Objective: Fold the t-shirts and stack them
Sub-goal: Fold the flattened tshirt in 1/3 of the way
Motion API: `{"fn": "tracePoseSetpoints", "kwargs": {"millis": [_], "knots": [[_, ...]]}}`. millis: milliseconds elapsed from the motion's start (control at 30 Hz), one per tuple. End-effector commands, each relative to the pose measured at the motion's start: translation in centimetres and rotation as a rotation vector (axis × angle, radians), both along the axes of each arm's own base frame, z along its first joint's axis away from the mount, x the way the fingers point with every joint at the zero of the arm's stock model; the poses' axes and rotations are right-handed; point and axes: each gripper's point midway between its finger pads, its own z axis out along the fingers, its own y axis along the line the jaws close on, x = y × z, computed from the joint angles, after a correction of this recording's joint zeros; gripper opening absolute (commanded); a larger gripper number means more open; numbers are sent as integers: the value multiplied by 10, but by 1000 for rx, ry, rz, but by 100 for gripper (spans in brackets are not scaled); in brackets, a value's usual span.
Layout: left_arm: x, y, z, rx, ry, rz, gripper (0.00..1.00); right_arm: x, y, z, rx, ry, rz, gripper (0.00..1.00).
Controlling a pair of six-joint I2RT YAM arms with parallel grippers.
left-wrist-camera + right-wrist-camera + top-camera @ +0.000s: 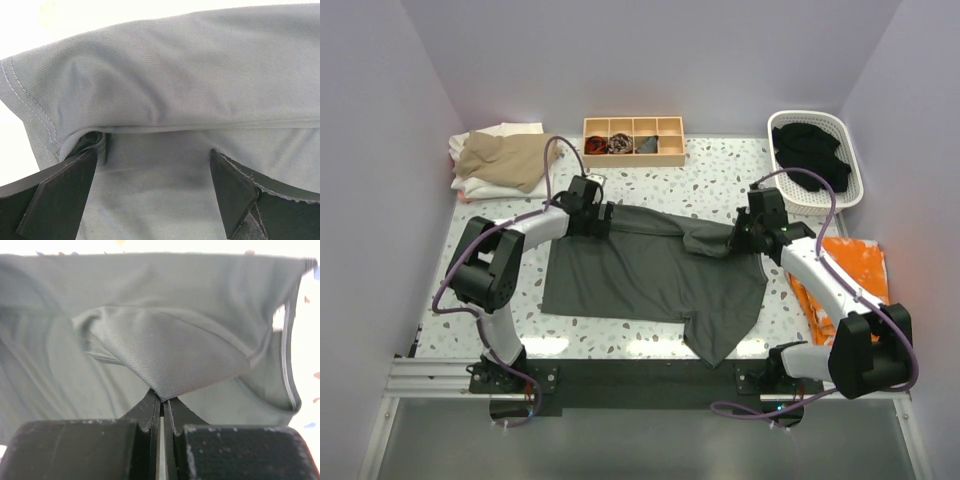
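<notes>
A dark charcoal-grey t-shirt lies spread on the speckled table, its right side bunched and pulled up. My right gripper is shut on a fold of that shirt; in the right wrist view the cloth rises out of the pinched gripper. At the shirt's upper left corner my left gripper stands open. In the left wrist view the gripper straddles the grey cloth just below a folded hem, holding nothing. Tan and white t-shirts are stacked at the back left.
A white basket at the back right holds black t-shirts. A wooden compartment tray with small fabric bundles stands at the back middle. An orange cloth lies at the right edge, beside the right arm.
</notes>
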Motion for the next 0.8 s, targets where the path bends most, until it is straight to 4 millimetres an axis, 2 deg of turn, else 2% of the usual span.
{"fn": "tracePoseSetpoints", "kwargs": {"millis": [0,100,233,267,333,400,500,533,567,633,767], "knots": [[9,8,7,58,-28,9,100,-29,-9,3,-10,91,-54,0],[6,15,6,81,-33,28,100,-42,-18,1,-45,129,-70,0],[5,24,8,80,-39,64,100,-58,-26,-18,-97,202,-60,0],[5,26,8,75,-40,74,100,-65,-26,-29,-100,233,-48,0],[5,28,10,69,-41,79,100,-69,-21,-41,-84,274,-19,24],[6,29,13,69,-43,85,100,-72,-15,-46,-61,302,5,40],[6,31,20,69,-53,97,100,-64,-12,-36,-48,263,4,37],[6,31,21,68,-53,100,100,-63,-17,-31,-70,253,-12,39],[6,33,24,69,-60,110,100,-57,-19,-18,-78,207,-21,41],[7,36,32,68,-77,127,100,-47,-28,-6,-121,146,-41,43],[9,40,50,42,-140,166,100,-24,-25,20,-116,32,-28,45]]}}
